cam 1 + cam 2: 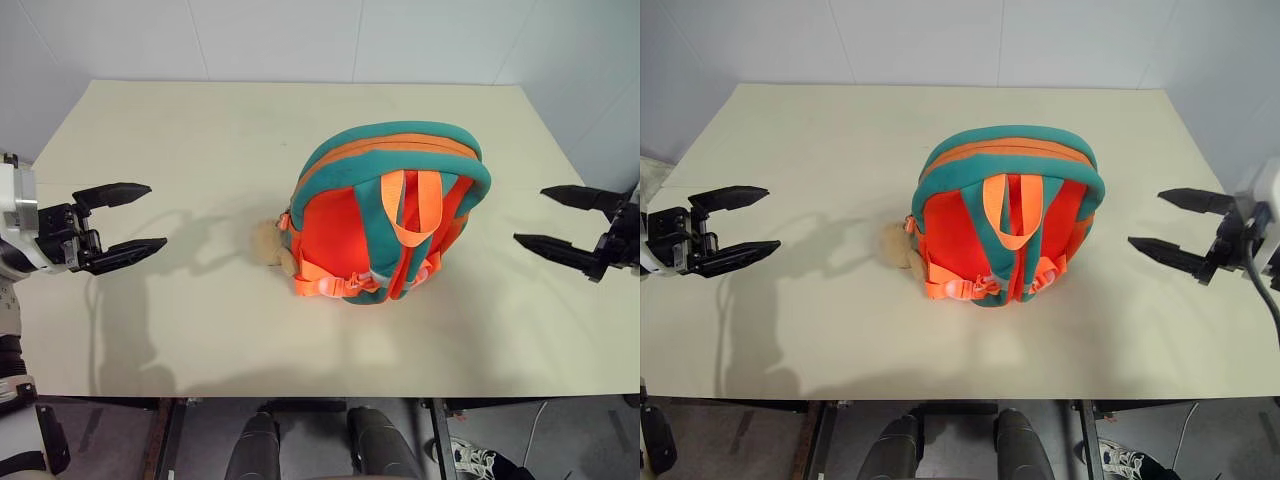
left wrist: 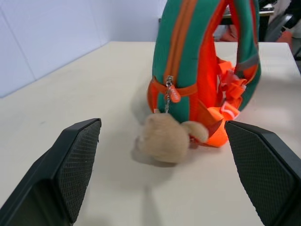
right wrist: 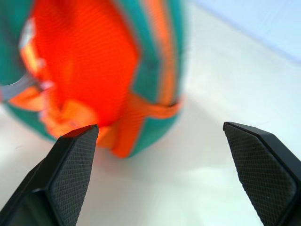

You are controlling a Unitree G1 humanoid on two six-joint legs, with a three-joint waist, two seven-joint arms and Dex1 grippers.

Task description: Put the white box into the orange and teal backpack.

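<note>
**Backpack upright at mid-surface, both claws wide open and empty**

The surface point(image 1: 200, 330) is a pale cream tabletop with a matt finish, bare apart from 1 item. Behind it stand plain white wall panels point(image 1: 280, 40) that meet at seams, and the far edge of the surface runs along their foot. Below the near edge lies a dark grey floor point(image 1: 560, 440), where a sneaker point(image 1: 475, 460) shows at the lower right.

The orange and teal backpack point(image 1: 345, 235) stands upright near the middle of the surface, its strap side toward the camera and its teal padded rim on top. An orange webbing loop point(image 1: 410, 215) hangs down over the teal straps. A beige plush toy point(image 1: 270, 243) rests on the surface against the pack's lower left corner, hanging from a zip pull point(image 2: 173, 93) in the left wrist view.

The left claw point(image 1: 125, 223) hovers well to the left of the pack, its 2 black fingers spread wide with nothing between them. The right claw point(image 1: 560, 222) hovers well to the right, likewise spread wide and holding nothing. Both point inward at the pack, with open surface between each claw and it.
</note>
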